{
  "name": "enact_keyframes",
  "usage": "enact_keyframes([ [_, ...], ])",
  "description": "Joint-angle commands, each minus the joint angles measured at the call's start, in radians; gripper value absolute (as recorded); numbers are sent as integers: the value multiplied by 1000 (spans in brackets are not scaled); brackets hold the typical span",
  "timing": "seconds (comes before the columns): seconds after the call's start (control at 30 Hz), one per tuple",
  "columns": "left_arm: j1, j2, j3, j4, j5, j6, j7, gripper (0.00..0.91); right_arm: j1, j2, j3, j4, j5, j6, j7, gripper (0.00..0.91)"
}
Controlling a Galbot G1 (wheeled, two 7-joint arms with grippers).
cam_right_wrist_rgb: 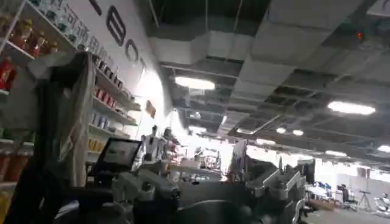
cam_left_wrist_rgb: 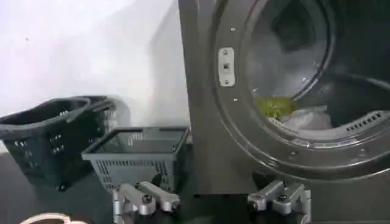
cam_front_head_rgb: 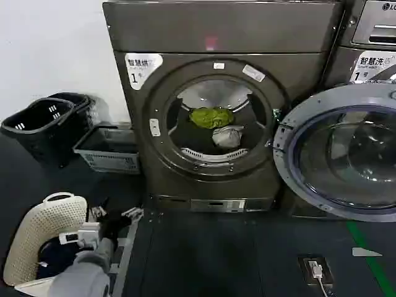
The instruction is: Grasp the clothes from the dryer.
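The dryer [cam_front_head_rgb: 216, 111] drum rim partly hides the lime and white-grey clothes [cam_front_head_rgb: 219, 125]. Left end effector [cam_left_wrist_rgb: 210, 199] hangs wide apart, empty; right end effector [cam_right_wrist_rgb: 213, 185] is wide apart too.

Black baskets [cam_front_head_rgb: 43, 124], grey basket [cam_front_head_rgb: 108, 148], floor-level.

- The large bronze-grey metal dryer [cam_front_head_rgb: 216, 117] has a brushed, softly glossy front.
- At the centre of its porthole lies soft lime-green cloth [cam_front_head_rgb: 211, 117]; a crumpled white-grey cloth bundle [cam_front_head_rgb: 228, 137] at 5 o'clock.
- Grey slotted plastic basket [cam_front_head_rgb: 108, 148], matt.
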Motion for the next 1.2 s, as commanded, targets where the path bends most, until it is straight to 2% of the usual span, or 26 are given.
enact_keyframes([
  [0.03, 1, -1, 1, -2, -5, 49, -3, 907, -3, 2, -25, -18, 5, 94, 19, 907],
  [0.1, 1, -1, 1, -2, -5, 49, -2, 907, -2, 4, -31, -18, 5, 93, 38, 907],
  [1.2, 7, -3, 3, -7, -5, 49, 1, 907, 1, 8, -27, -22, 44, 63, 61, 907],
])
